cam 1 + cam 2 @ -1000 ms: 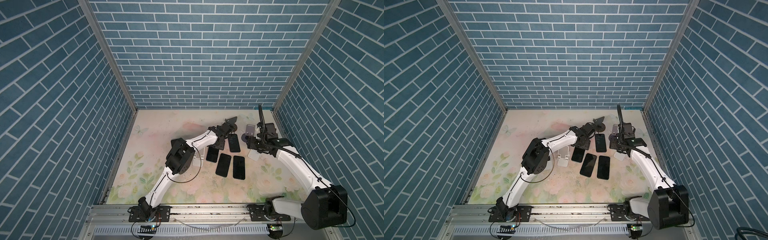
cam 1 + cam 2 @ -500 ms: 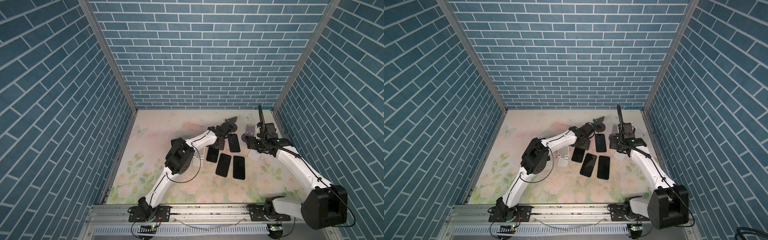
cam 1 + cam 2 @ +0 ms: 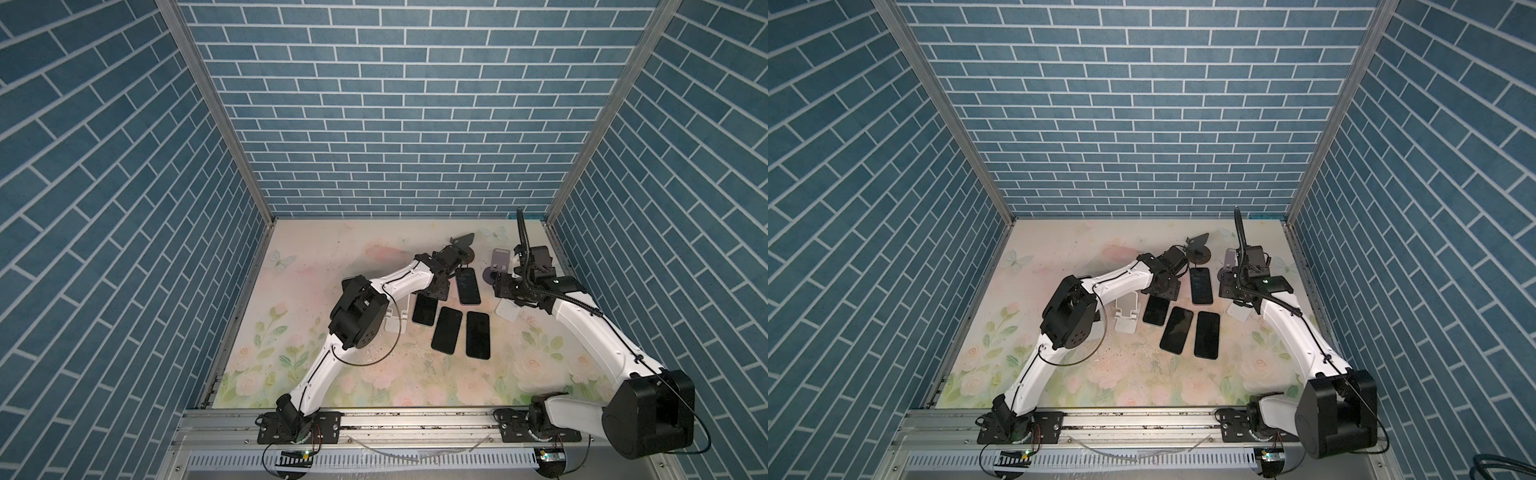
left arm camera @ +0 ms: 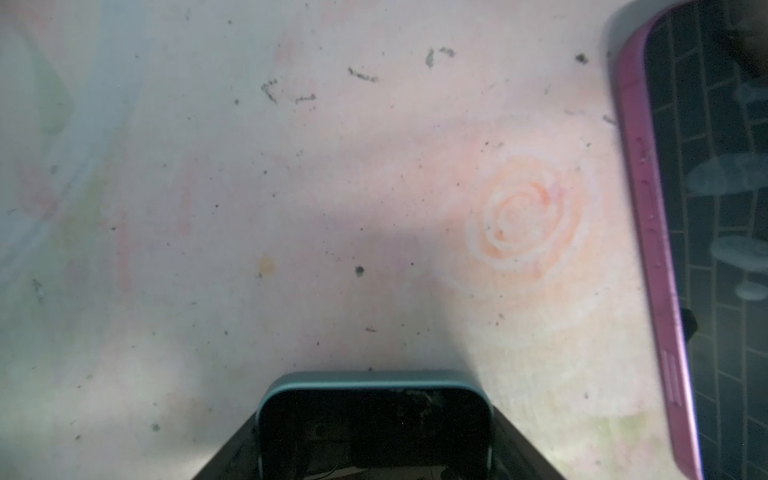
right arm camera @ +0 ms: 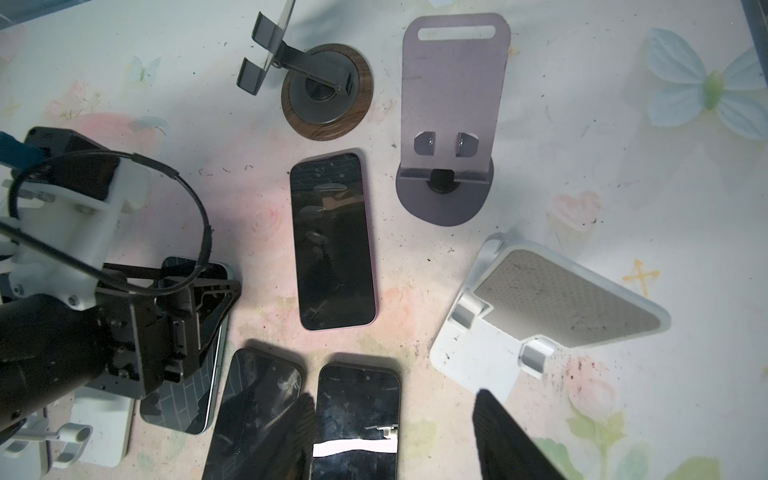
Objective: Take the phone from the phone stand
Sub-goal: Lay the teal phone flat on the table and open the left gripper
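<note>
Phone (image 4: pixel 374 428) with a teal edge lies flat on the table (image 3: pixel 332 257), near-left of a pink-edged phone (image 5: pixel 332 241), straddled by the left gripper (image 3: pixel 435 291) whose hold cannot be judged, while the right gripper (image 5: pixel 395 415) hangs parted and empty; lifting before full release could drag it into that neighbour.

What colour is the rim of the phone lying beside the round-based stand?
Pink-purple; the phone's rim shows best in the left wrist view.
</note>
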{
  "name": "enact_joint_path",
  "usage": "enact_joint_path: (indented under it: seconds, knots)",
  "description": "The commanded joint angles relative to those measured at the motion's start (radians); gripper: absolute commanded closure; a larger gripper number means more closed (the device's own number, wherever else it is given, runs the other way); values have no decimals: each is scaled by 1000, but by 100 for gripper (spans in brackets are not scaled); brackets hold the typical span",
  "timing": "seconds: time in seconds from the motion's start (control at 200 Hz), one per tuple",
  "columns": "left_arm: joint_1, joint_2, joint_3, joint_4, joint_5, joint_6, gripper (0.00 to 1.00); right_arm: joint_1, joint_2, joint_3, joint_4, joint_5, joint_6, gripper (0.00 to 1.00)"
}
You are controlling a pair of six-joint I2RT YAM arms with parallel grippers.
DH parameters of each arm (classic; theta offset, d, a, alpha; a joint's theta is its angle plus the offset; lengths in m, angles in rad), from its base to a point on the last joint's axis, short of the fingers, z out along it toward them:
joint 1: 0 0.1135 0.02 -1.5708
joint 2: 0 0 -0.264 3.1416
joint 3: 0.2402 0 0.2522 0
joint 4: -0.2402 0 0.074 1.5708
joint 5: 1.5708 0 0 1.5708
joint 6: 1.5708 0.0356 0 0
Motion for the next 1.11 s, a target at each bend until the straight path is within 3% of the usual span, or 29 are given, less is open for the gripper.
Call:
enact_joint_path:
  seconds: [0.0, 0.405, 1.1]
  knots:
    - [3, -44, -20, -4, -11, 3, 18, -4, 0, -4, -7, -8, 7, 38]
    - [3, -79, -52, 20, -12, 10, 9, -4, -6, -9, -6, -9, 11, 38]
    - [-5, -238, -152, 142, 3, 61, 8, -3, -5, -1, 0, -11, 13, 38]
